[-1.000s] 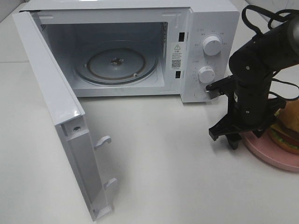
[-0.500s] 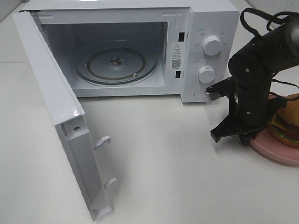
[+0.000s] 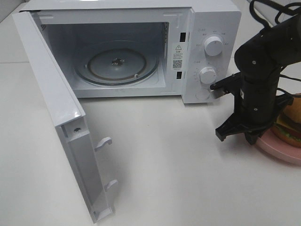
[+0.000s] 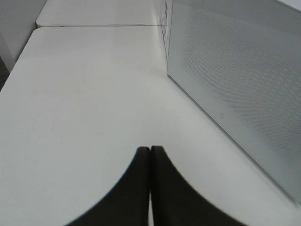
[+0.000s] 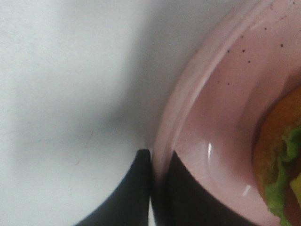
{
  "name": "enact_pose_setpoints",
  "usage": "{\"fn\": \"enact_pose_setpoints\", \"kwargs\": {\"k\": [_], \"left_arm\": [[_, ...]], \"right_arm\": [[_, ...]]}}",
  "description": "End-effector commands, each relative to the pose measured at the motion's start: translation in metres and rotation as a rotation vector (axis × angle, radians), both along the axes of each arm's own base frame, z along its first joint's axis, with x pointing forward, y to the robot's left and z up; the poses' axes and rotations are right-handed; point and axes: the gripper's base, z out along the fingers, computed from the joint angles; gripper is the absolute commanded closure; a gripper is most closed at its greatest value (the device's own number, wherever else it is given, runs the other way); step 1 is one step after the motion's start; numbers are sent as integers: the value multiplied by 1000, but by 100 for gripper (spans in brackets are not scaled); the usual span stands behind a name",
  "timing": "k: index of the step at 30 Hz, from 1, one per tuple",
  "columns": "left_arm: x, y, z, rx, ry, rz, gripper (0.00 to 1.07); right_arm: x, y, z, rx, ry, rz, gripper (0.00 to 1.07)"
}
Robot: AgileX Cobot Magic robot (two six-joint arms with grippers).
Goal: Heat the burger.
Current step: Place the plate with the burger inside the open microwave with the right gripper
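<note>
Burger point(image 3: 291, 127) on pink plate point(image 3: 281, 153); right arm point(image 3: 256, 80) pointing down, jaws pinching plate rim

You've got a glossy white microwave point(image 3: 211, 19) here, its shell smooth and plastic-looking, with a clear glass turntable point(image 3: 117, 66) inside. The table point(image 3: 164, 165) is smooth matt white. The pink plate point(image 5: 221, 108) shines like glazed ceramic (finely speckled), and the burger point(image 5: 277, 141) has a matt bun.

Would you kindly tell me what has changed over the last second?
The right gripper closed on the rim of the pink plate, and arm and plate shifted slightly rightward in the high view. The burger remains on the plate; the microwave stays open.
</note>
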Motion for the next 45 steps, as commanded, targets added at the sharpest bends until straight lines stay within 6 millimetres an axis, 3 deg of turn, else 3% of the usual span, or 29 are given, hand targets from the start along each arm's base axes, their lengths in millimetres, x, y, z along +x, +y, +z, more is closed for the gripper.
{"fn": "enact_pose_setpoints", "kwargs": {"k": [1,3,6,8,14,16,19,21,25,26,37,42,45], "left_arm": [[-2,0,1,-2,-30,2,106],[-2,0,1,-2,-30,2,106],[-2,0,1,-2,-30,2,106],[-2,0,1,-2,-30,2,106],[-2,0,1,-2,-30,2,106],[-2,0,1,-2,-30,2,106],[-2,0,1,-2,-30,2,106],[-2,0,1,-2,-30,2,106],[-2,0,1,-2,-30,2,106],[-2,0,1,-2,-30,2,106],[-2,0,1,-2,-30,2,106],[-2,0,1,-2,-30,2,106],[-2,0,1,-2,-30,2,106]], "right_arm": [[-4,1,13,34,0,26,107],[-9,2,32,77,-17,29,107],[-12,3,37,81,-23,37,107],[-25,12,51,68,-51,131,107],[-45,26,56,51,-48,213,107],[-66,36,60,49,-42,270,107],[-72,39,61,48,-40,288,107],[-95,48,64,46,-40,379,107],[-109,57,67,39,-50,479,107],[-117,63,69,26,-56,578,107],[-139,96,72,-12,-79,1066,107],[-138,100,73,-18,-101,1162,107],[-137,100,73,-67,-89,1304,107]]}}
